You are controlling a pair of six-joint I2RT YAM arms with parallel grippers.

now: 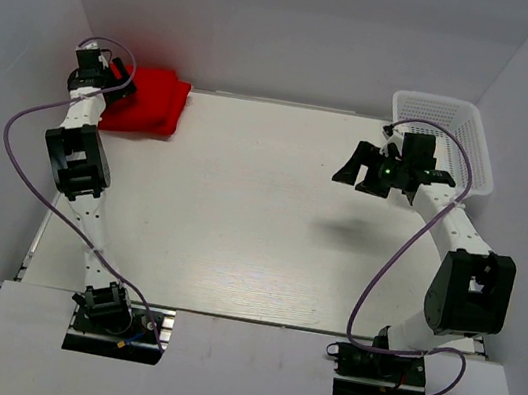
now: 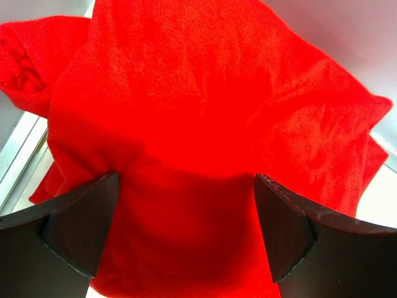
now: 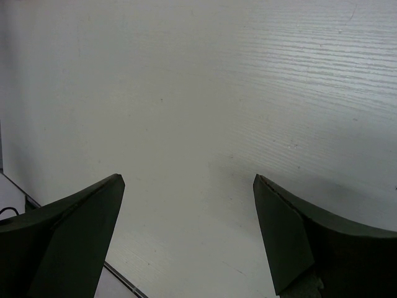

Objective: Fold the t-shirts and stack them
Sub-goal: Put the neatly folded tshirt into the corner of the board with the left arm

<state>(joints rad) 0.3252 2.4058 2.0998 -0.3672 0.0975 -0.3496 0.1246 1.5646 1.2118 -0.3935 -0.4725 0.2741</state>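
Opposite the basket point(image 1: 460, 114), at the other far corner of the counter point(image 1: 241, 214): red t-shirts point(image 1: 148, 102) gathered in one low pile, roughly squared when seen from above, softer and rumpled up close, with a bunched wad at the edge away from the basket. Cannot tell how many shirts make up the pile; shows no neck label. Left tool point(image 2: 186, 180) released, spread wide right over the cloth, pinching nothing; possibly brushing the top layer, though hard to judge from so close. Right tool point(image 3: 187, 178) likewise released and empty, hanging above bare counter just beside the basket on the side facing the pile, well apart from the cloth. Reads as the stacking step, probably near its end: no red cloth spread on the counter, none seen inside the basket. Next move, by that reading, calls for lifting the left tool straight up and clear of the pile without catching or dragging the top layer. Might also call for a light tuck or press on the bunched wad to square the stack. Worth watching for a snagged fold pulling the pile toward the basket and undoing it.
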